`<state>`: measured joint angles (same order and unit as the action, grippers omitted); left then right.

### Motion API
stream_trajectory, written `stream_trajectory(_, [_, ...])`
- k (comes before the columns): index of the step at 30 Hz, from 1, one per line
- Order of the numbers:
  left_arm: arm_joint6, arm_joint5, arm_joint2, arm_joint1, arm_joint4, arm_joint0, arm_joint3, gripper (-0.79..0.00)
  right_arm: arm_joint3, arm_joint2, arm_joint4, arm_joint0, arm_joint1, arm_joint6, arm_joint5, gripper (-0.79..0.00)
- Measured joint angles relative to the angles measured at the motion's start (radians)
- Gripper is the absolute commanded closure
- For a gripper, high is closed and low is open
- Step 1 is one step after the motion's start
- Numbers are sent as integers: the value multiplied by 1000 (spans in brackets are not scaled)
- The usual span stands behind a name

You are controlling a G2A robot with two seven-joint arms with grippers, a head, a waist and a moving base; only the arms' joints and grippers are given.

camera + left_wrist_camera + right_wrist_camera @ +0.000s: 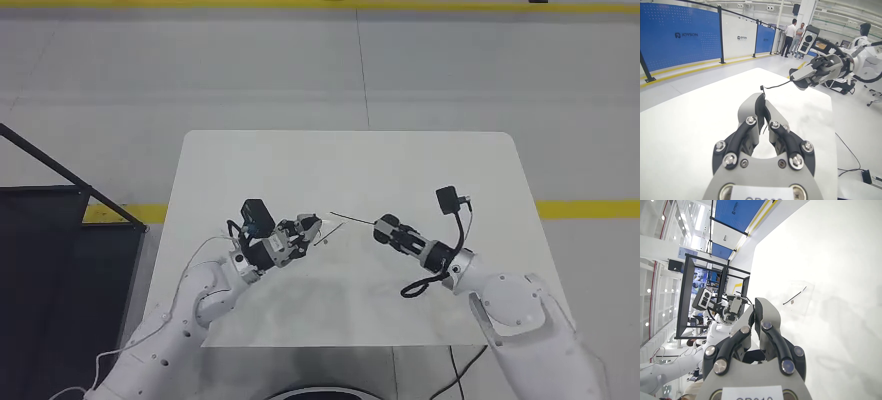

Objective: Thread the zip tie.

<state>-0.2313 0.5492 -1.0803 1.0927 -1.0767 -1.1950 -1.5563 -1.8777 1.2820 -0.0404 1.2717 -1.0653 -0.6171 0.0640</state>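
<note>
- Top view: left gripper (308, 228) and right gripper (382, 228) face each other over the middle of the white table (450, 170), near but apart. A thin black strap (352, 217) runs from the right gripper's tip toward the left one. Too small here to judge either pair of jaws.
- Left wrist view: left gripper (762, 97) jaws are closed on a black zip tie (763, 94), pinched just below its head (761, 87). The head pokes upright past the fingertips and a short bit of tie shows behind the pads.
- Same view: right gripper (794, 80) is clamped on the far end of the strap (777, 85). The free tip sags slightly and sits just beside the head, not yet through it. Cannot tell if strap and head are one tie or two.
- Right wrist view: right gripper (755, 303) pads are pressed together and the held strap is hard to make out at the tip. A spare zip tie (794, 297) lies flat on a clear plastic sheet (806, 306) on the table, well apart from the jaws.
- Handling, my judgement: very light, thin, springy plastic that is smooth and slips or twists easily in the pads. The long free length droops and wobbles, so the tip is hard to aim.
- Best hold is close behind the tip for stiffness, with the head pinched right at its neck and the slot left uncovered.
</note>
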Motion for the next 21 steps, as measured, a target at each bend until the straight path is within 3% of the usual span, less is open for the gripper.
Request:
stream_trajectory(6, [-15,-66,6,7,-46,-8,0,0,-20,-6,-11,28,-3,39,-16,0])
stream_trajectory(21, [-17,-69,3,10,-40,-6,8,0,-23,6,-19,46,-1,37,-32,0])
